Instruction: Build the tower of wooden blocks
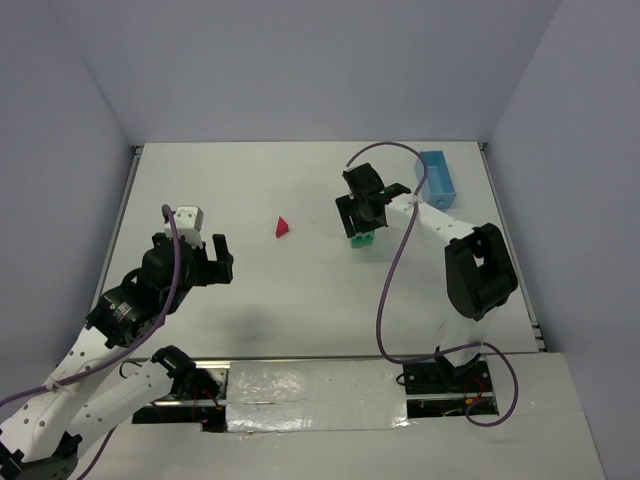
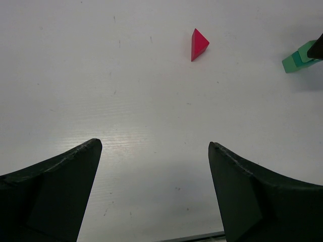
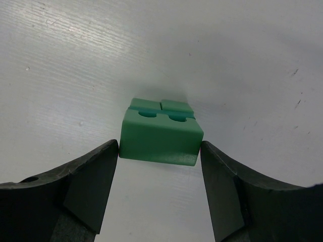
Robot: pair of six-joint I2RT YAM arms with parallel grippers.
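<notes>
A green block (image 3: 160,136) with two round notches sits on top of two smaller green pieces (image 3: 174,106) on the white table. My right gripper (image 3: 160,147) has a fingertip touching each side of that top block. The same stack (image 1: 362,240) shows under the right gripper (image 1: 362,222) in the top view, and at the right edge of the left wrist view (image 2: 299,59). The red triangular roof piece (image 1: 283,227) lies alone on the table left of the stack, also in the left wrist view (image 2: 198,44). My left gripper (image 2: 155,147) is open and empty, well short of it.
A light blue tray (image 1: 436,178) stands at the back right, behind the right arm. The right arm's cable loops over the table in front of the stack. Grey walls close the table on three sides.
</notes>
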